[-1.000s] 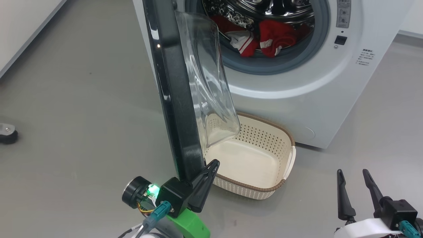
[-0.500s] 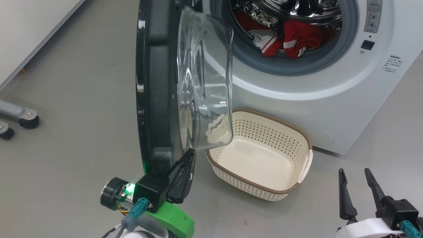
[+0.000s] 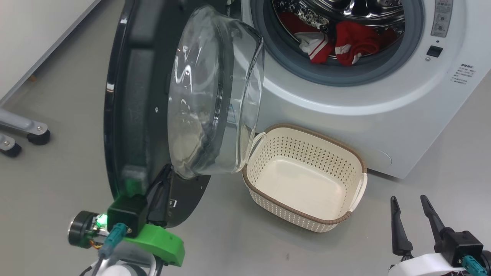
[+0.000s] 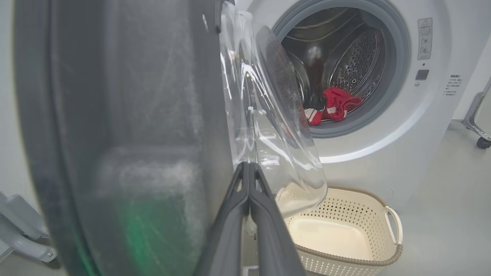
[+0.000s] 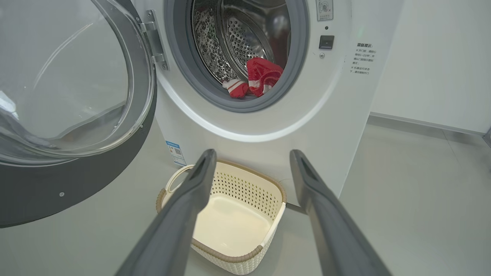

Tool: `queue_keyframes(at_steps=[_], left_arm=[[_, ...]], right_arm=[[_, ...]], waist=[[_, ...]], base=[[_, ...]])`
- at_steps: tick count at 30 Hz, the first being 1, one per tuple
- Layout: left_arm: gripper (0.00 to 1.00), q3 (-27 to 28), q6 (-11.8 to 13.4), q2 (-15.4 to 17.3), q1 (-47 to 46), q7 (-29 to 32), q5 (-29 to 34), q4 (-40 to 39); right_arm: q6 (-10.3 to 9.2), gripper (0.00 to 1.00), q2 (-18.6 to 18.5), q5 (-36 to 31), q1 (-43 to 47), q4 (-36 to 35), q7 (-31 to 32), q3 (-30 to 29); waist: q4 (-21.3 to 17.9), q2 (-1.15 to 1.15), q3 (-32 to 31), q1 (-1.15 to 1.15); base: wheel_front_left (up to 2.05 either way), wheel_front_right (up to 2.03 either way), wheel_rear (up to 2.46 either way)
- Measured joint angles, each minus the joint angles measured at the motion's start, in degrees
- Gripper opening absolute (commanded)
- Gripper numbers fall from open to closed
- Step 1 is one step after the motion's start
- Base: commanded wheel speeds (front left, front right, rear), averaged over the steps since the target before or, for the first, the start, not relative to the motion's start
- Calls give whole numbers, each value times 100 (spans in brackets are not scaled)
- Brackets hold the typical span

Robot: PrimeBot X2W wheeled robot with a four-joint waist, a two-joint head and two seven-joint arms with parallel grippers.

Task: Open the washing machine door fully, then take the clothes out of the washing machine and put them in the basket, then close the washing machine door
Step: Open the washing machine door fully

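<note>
Against the lower inner face of the door (image 3: 130, 115), hinged at the left of the washing machine (image 3: 345, 103), sits the left end effector (image 3: 165, 172), closed and empty, while the clothes (image 3: 347, 44) lie in the drum (image 3: 368, 11), seemingly nearer the open right end effector (image 3: 408, 199).

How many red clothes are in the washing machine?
2: a red-and-white piece at the front of the drum, left; a red bundle right beside it. More may hide behind.

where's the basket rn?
The basket is on the floor before the washing machine, below its opening; in head view, just right of the open door.
</note>
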Motion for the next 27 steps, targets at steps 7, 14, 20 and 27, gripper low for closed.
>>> queue_keyframes(at_steps=[7, 14, 20, 27], left_arm=[[0, 571, 52, 75, 24, -60, -15, 142], [0, 1027, 55, 101, 26, -163, -74, 346], [0, 1377, 57, 132, 13, -229, -125, 590], [0, 1752, 57, 154, -143, -359, -156, 899]], right_arm=[[44, 100, -9, -14, -5, 2, 0, 2], [48, 100, -11, -18, -10, 3, 0, -13], [62, 100, -14, -57, -39, 2, 0, -11], [65, 100, -20, -57, -40, 9, 0, -34]], waist=[[-62, 0, 41, 0], [-159, 0, 83, 0], [-238, 0, 133, 0], [-303, 0, 175, 0]], base=[[0, 0, 0], [0, 0, 0], [0, 0, 0], [0, 0, 0]])
